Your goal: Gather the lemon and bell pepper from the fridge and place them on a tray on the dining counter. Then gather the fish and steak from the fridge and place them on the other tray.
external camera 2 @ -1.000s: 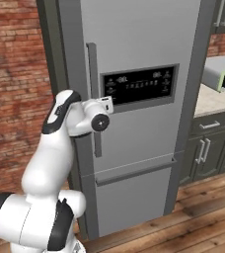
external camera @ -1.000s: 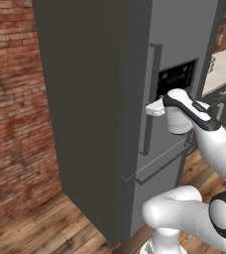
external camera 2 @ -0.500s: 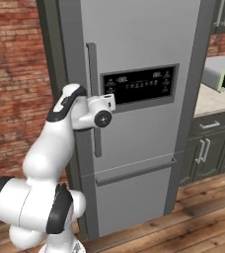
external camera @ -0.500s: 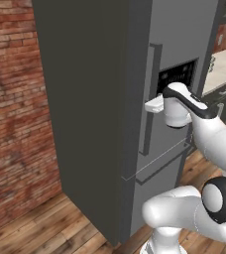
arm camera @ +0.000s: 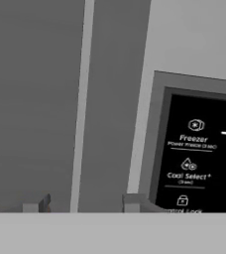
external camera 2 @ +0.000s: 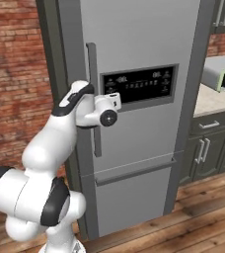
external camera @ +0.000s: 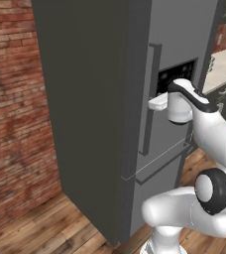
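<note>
1. The gripper (arm camera: 85, 202) has been pressing in toward the fridge (external camera 2: 144, 44) over the last second, its jaws narrowing from wide apart.
2. That is pointing to step 1 of the task, opening the still-closed door; no food is reachable yet.
3. The handle (arm camera: 110, 99) is running straight up between the 2 fingertips (arm camera: 133, 202); jaws are standing partly open, and I cannot tell whether they are touching it.
4. The dark display panel (arm camera: 199, 154) is lying just beside the jaws.
</note>
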